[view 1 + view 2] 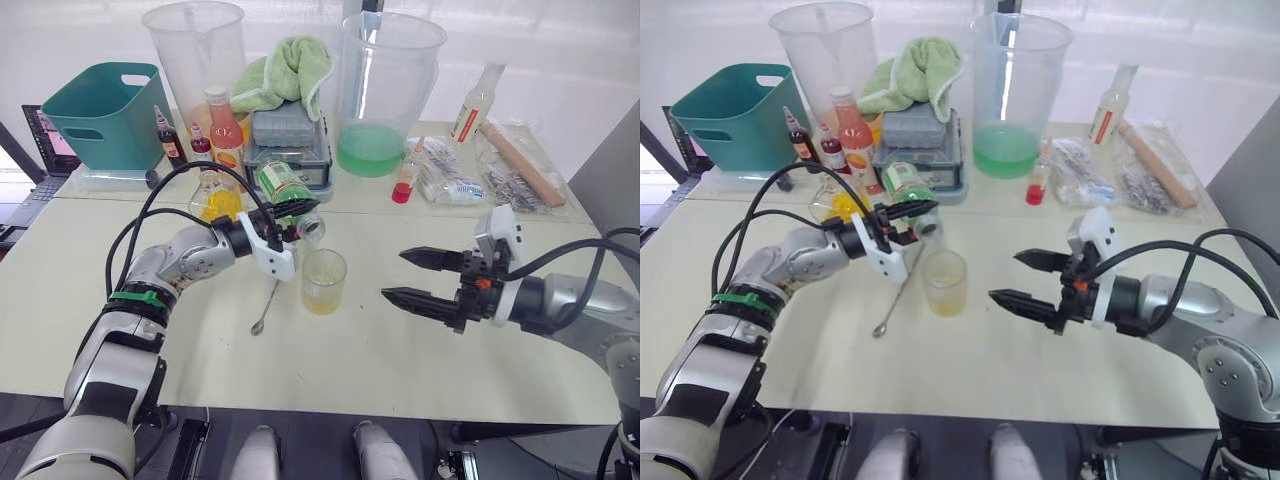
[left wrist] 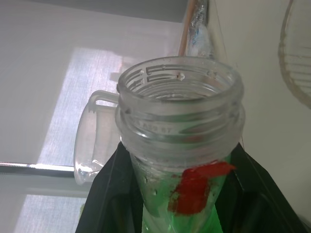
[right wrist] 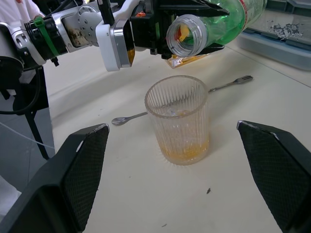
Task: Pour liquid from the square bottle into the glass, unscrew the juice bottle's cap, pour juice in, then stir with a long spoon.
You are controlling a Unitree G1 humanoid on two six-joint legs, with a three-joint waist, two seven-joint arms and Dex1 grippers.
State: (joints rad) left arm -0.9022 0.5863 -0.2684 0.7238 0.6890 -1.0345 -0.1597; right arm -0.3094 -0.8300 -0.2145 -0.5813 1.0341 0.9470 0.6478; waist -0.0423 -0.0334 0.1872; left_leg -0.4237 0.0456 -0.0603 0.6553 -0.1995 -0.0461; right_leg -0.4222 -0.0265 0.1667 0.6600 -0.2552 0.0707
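juice bottle (image 1: 285,190) is tipped nearly flat in the left gripper (image 1: 296,215), fingers clamped round it just below the neck, cap off, open mouth (image 3: 187,35) pointing out over the glass (image 1: 324,281) but above and a bit to the robot's left of the rim. some green liquid sits low in the bottle body; no stream visible. glass stands upright on the cream table (image 1: 400,340) w/ a thin layer of yellow liquid at the bottom. long spoon (image 1: 268,305) lies flat on the table just beside the glass on the robot's left, bowl end toward the robot, not touching the glass. square bottle (image 1: 215,198) w/ yellow contents stands behind the left gripper, partly hidden by the arm's cables. right gripper (image 1: 420,278) hovers off to the right of the glass, well above the table, fingers spread wide, holding nothing, pointed at the glass. at the back: teal bin (image 1: 100,115), two big clear pitchers (image 1: 195,55), one w/ green liquid (image 1: 372,150), green cloth (image 1: 285,70), tall orange-pink bottle w/ red cap (image 1: 224,125).
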